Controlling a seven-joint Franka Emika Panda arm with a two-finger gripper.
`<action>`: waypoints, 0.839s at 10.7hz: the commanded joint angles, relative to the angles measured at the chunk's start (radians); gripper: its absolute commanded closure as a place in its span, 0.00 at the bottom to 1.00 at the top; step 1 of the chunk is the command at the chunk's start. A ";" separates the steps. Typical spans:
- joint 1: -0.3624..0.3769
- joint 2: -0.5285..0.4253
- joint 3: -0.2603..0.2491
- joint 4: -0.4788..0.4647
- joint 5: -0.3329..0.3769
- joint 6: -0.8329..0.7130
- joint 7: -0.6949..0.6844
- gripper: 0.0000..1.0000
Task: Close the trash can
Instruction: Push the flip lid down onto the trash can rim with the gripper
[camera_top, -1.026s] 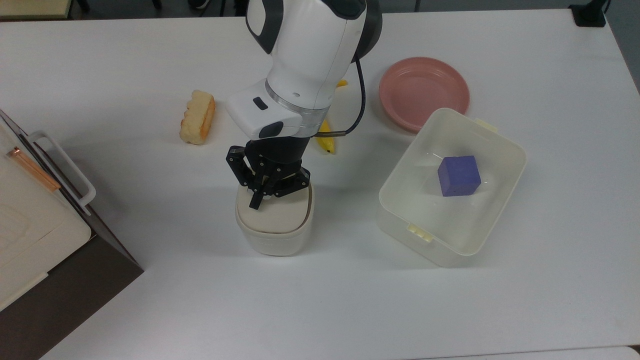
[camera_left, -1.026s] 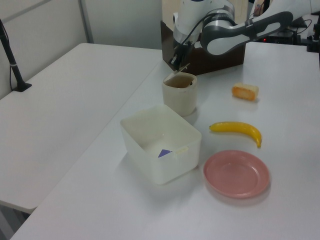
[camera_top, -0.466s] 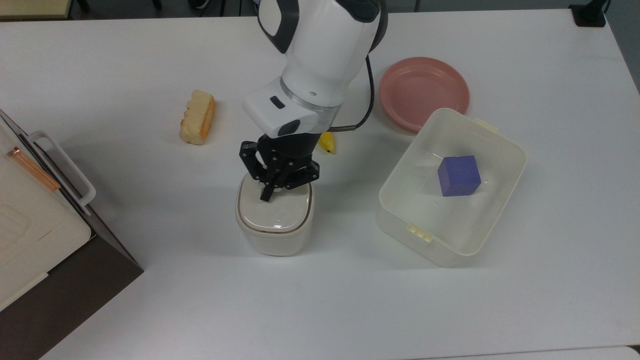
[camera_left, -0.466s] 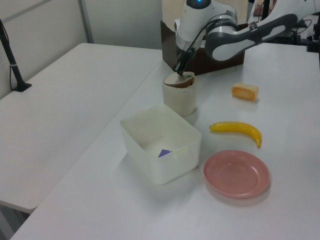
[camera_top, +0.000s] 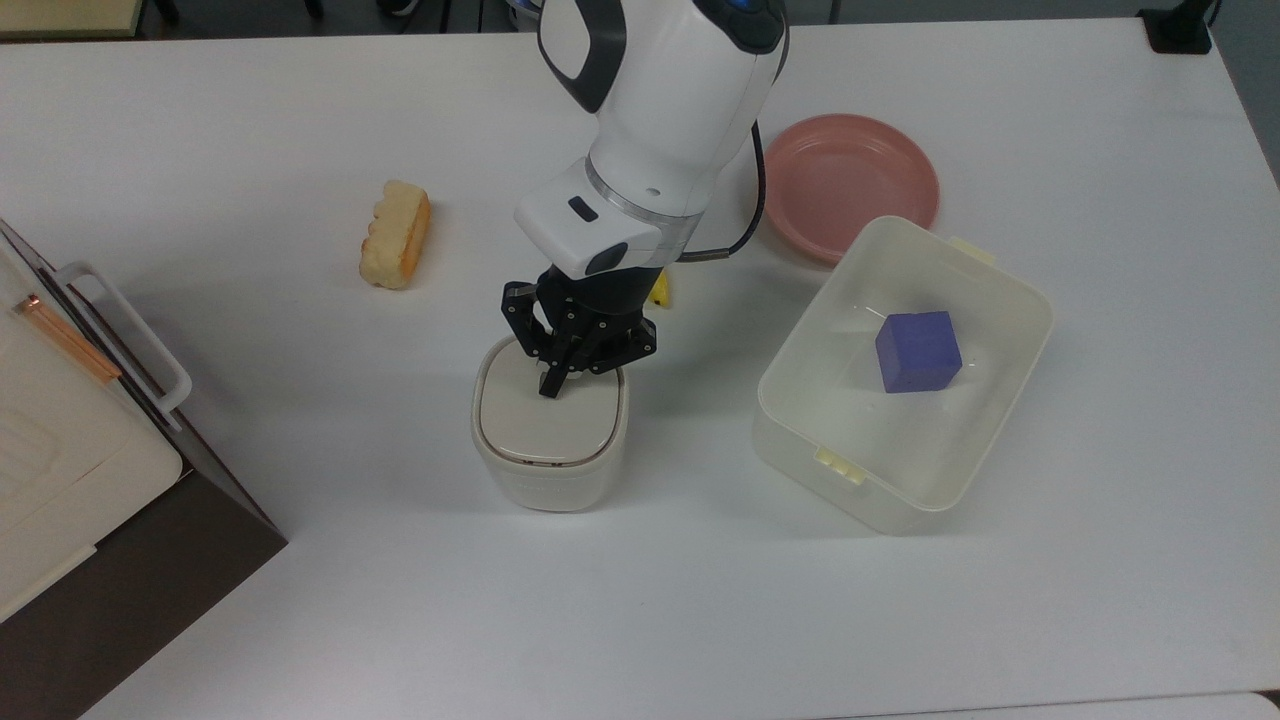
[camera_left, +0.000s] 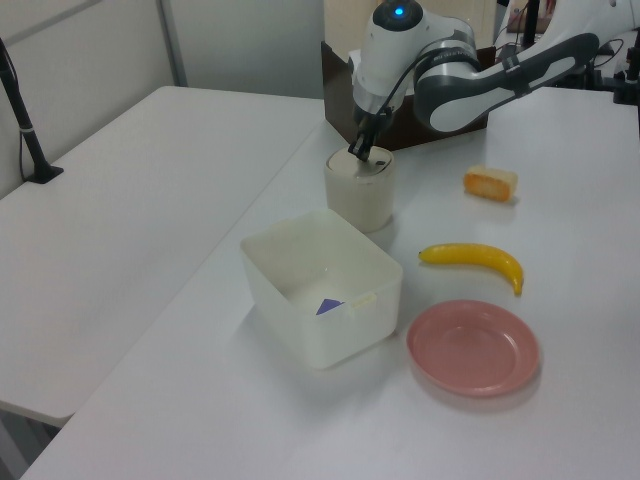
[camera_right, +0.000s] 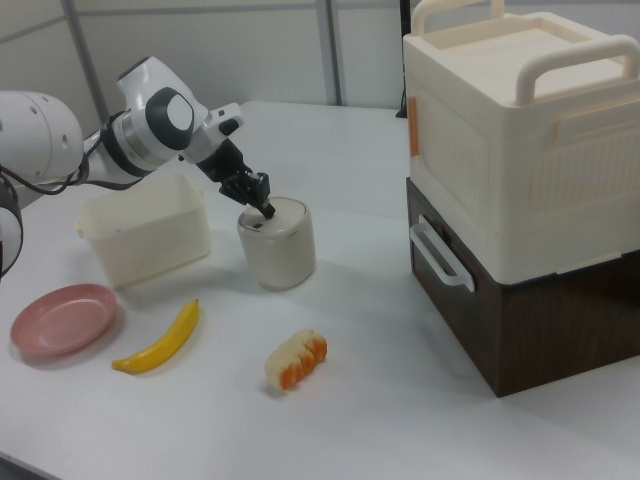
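1. Pushing down paid off: the trash can (camera_top: 548, 440) lid, tilted up a second ago, now lies flat.
2. My gripper (camera_top: 552, 385), fingers pressed together, touches the lid mid-table, beside the tub (camera_top: 790, 400). Looks basically closed.
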 joint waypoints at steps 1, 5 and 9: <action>0.012 -0.040 0.002 -0.111 -0.048 -0.004 0.044 1.00; 0.000 -0.045 0.010 -0.122 -0.100 0.000 0.116 1.00; -0.078 -0.208 0.011 -0.102 0.233 -0.089 -0.007 1.00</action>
